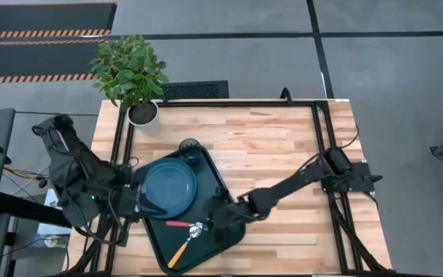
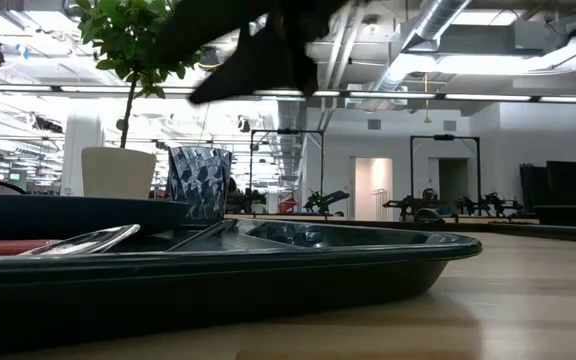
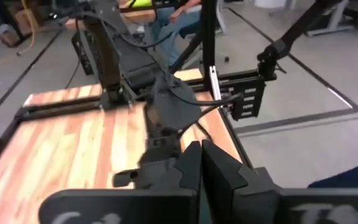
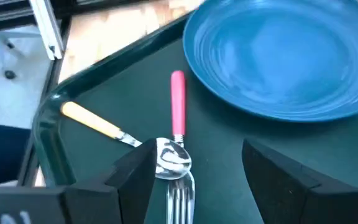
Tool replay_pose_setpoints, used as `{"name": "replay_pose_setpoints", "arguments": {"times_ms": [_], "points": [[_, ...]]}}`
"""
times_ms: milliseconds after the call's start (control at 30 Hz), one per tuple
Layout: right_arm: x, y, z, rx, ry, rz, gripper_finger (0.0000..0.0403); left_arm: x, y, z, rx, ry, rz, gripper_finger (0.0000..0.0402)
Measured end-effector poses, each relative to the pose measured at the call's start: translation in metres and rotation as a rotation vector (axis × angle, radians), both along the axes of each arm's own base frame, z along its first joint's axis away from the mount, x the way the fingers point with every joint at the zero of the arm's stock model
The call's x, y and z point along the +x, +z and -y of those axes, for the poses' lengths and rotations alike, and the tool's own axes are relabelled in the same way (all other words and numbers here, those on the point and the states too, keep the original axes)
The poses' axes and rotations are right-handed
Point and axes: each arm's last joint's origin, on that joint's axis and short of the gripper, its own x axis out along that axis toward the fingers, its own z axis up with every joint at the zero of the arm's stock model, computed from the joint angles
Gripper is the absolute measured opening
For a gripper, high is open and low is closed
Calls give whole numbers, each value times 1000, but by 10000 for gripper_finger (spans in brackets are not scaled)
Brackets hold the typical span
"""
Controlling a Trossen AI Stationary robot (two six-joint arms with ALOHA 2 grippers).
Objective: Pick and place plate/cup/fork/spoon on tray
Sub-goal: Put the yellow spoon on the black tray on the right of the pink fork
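Your right end effector point(image 4: 194, 171) is hovering partly open, gripping nothing, over the fork point(image 4: 178, 134) and spoon point(image 4: 120, 134) on the tray point(image 4: 48, 124), while your left end effector point(image 3: 201, 165) is sitting fully closed beside the plate point(image 1: 170, 187).

A light wooden table point(image 1: 283, 146) carries the dark green tray point(image 1: 229, 231) near its front edge and a white plant pot point(image 1: 143, 114) at its back left corner

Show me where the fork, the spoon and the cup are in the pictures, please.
fork point(image 4: 178, 102), right wrist view, on the red-pink handle.
spoon point(image 4: 92, 122), right wrist view, on the orange handle.
cup point(image 2: 199, 181), low view, on its dark see-through side wall.
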Motion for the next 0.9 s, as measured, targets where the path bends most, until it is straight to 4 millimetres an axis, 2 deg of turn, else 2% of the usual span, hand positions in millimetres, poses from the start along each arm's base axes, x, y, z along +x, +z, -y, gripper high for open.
{"name": "replay_pose_setpoints", "arguments": {"times_ms": [67,200,533,667,733,900], "points": [[8,-9,7,47,6,-27,260,-5,-15,1,-24,17,8,2],[18,-22,12,145,34,-61,260,-12,-31,1,-66,45,27,3],[18,-26,11,236,23,-96,260,-17,-47,6,-68,105,50,0],[20,-46,9,238,-6,-133,260,-16,-52,7,-81,148,56,0],[29,-55,4,265,-6,-73,260,-15,-55,8,-91,168,71,0],[33,-82,-2,265,-4,-84,260,-13,-61,8,-101,232,107,0]]}}
